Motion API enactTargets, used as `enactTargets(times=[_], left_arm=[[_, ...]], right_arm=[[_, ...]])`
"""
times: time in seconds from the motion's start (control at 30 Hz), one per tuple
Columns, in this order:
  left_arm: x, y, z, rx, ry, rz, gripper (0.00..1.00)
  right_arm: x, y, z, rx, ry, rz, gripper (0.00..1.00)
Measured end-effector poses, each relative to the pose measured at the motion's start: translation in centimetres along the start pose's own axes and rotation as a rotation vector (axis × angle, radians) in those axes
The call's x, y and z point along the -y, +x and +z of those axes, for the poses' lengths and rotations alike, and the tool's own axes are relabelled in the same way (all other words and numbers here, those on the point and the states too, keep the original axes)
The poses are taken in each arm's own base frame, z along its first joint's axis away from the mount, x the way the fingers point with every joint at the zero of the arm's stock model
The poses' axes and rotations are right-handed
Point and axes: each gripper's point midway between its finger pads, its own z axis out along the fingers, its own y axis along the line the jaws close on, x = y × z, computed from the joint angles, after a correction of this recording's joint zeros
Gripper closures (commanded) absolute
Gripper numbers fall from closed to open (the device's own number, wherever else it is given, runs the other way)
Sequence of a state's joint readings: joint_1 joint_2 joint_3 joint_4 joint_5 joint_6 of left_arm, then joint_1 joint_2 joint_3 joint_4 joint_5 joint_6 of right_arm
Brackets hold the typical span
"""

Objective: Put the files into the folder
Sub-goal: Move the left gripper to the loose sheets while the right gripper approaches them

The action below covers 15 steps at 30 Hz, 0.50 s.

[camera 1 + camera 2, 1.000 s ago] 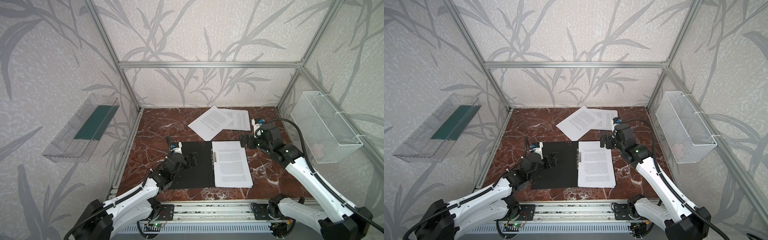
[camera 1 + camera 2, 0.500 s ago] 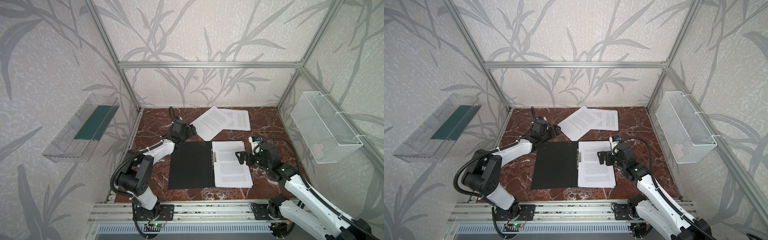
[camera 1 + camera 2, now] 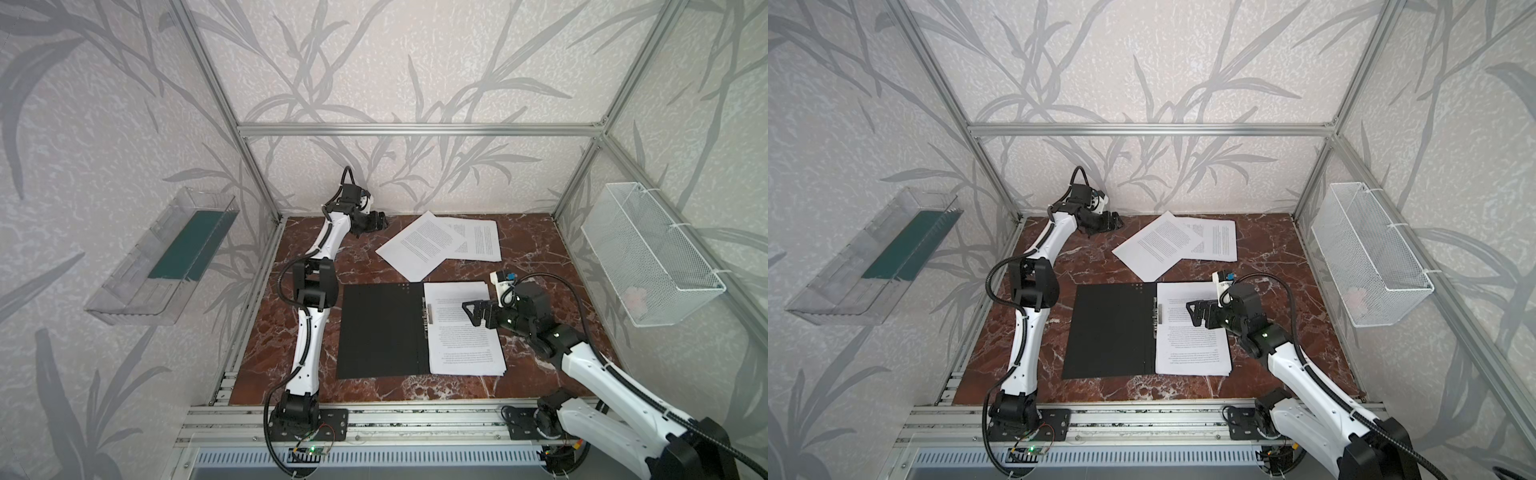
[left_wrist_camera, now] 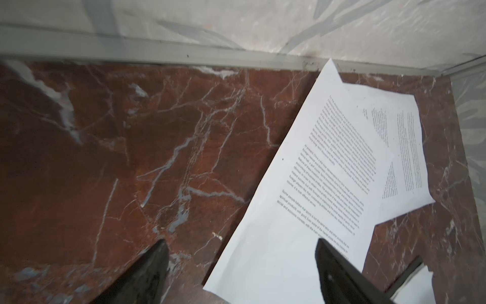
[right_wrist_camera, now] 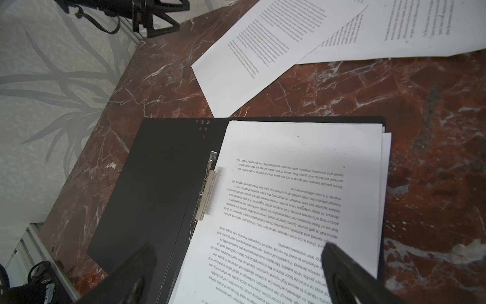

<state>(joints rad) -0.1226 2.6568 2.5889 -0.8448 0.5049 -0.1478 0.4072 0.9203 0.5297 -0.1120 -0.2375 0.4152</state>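
Note:
The folder lies open on the marble table, black inside up, with a metal spine clip. A stack of files rests on its right half. Two more files lie loose at the back: an angled sheet overlapping another. My left gripper is open at the back left, its jaws either side of the angled sheet's edge. My right gripper hovers open over the stack in the folder, beside the clip.
A clear plastic tray with a green base hangs on the left wall. A white wire mesh basket hangs on the right wall. Aluminium frame posts and the back wall rail close in the table.
My left arm swung from the folder's left cover to the back left, beside the loose sheets, its jaws narrowing slightly. My right gripper came forward from the folder's back right corner over the stack.

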Motion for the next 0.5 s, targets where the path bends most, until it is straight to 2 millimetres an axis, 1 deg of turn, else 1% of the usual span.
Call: enactTargets(times=[0.1,0.13,0.2,0.5], left_arm=[[-0.7,2.8,1.2,-0.104,0.032,-0.011,0.12],[-0.8,3.7,1.5,-0.135,0.04,-0.018,0.12],[-0.6,5.0,1.8,-0.177,0.057,-0.029,0.13],[1.1,5.5,2.2,-0.197,0.145,-0.066,0.13]], right_arm=[[-0.3,-0.4,-0.3,0.019,-0.008,-0.005,0.01],[-0.3,-0.4,-0.3,0.02,-0.009,-0.006,0.01],[-0.2,-0.4,-0.3,0.02,-0.008,-0.006,0.01],[0.4,0.4,0.7,-0.02,0.01,0.0,0.01]])
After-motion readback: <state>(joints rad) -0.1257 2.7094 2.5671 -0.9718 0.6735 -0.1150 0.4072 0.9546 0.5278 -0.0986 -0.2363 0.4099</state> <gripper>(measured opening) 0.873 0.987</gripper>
